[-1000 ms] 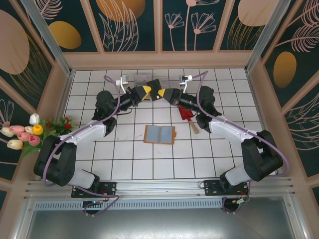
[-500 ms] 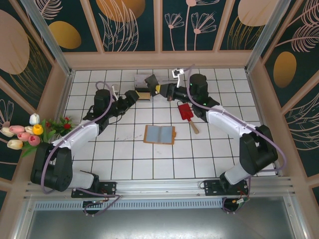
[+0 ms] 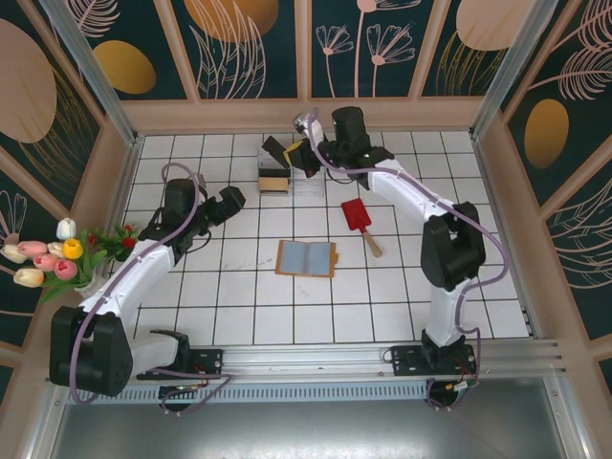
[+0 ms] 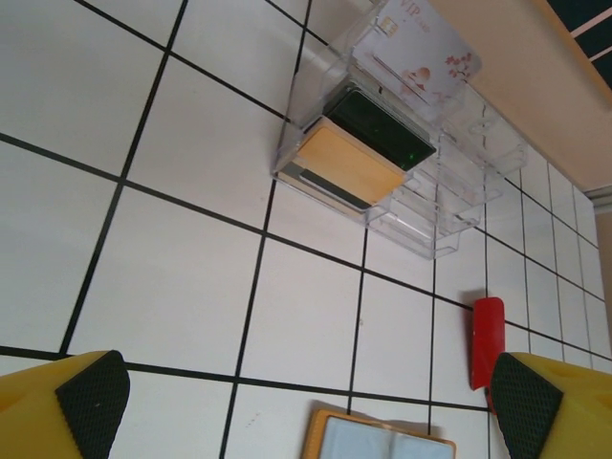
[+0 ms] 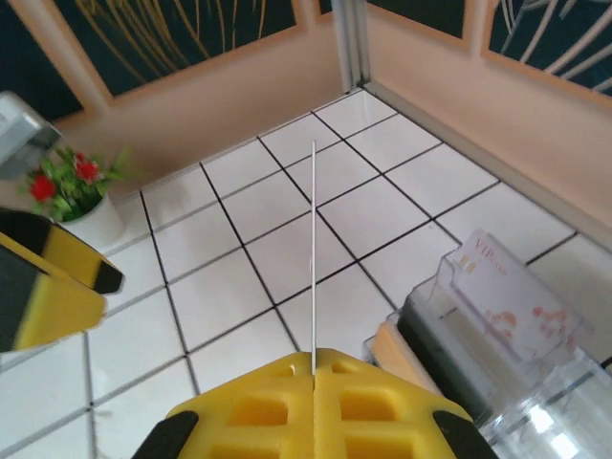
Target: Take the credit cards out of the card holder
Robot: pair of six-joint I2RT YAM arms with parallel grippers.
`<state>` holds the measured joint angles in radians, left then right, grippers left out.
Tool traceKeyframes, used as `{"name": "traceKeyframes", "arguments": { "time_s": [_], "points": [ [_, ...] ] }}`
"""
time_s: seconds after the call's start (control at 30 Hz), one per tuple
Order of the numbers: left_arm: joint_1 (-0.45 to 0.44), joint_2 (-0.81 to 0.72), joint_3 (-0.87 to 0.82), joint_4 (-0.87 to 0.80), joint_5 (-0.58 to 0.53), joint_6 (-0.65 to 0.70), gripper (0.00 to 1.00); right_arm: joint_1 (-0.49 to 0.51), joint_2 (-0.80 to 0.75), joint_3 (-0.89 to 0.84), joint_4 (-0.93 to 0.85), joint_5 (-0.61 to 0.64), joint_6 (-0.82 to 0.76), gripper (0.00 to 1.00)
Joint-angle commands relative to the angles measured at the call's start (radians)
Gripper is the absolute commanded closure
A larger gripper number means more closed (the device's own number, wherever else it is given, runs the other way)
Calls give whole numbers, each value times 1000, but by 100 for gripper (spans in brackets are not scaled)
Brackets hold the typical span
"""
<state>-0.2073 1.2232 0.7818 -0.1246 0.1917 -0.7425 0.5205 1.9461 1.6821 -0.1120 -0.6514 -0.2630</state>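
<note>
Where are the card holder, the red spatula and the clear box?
card holder [image 3: 306,258], top view, middle of its open inside.
red spatula [image 3: 356,215], top view, its red blade.
clear box [image 4: 426,222], left wrist view, clear front part.

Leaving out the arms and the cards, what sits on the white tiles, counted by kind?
Tan leather-like folding card holder: 1
Red wooden-handled spatula: 1
Clear plastic box: 1
Small white pot of red flowers: 1
Total: 4
</note>
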Motion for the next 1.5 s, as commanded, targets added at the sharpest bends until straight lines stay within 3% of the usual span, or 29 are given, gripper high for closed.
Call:
{"name": "traceKeyframes", "arguments": {
  "time_s": [0.0,0.23,0.4,0.77,1.47],
  "points": [
    [6,-8,7,-51,-13,43,2,-1,107,159,-250,-38,-348,100],
    [7,21,11,-55,8,43,2,4,286,406,-450,83,-616,100],
    [7,46,23,-56,17,48,1,6,338,458,-480,117,-712,100],
    [7,83,5,-16,61,40,1,56,396,461,-409,205,-791,100],
    [7,97,-15,-4,105,34,1,49,494,542,-362,288,-825,100]
  ]
}}
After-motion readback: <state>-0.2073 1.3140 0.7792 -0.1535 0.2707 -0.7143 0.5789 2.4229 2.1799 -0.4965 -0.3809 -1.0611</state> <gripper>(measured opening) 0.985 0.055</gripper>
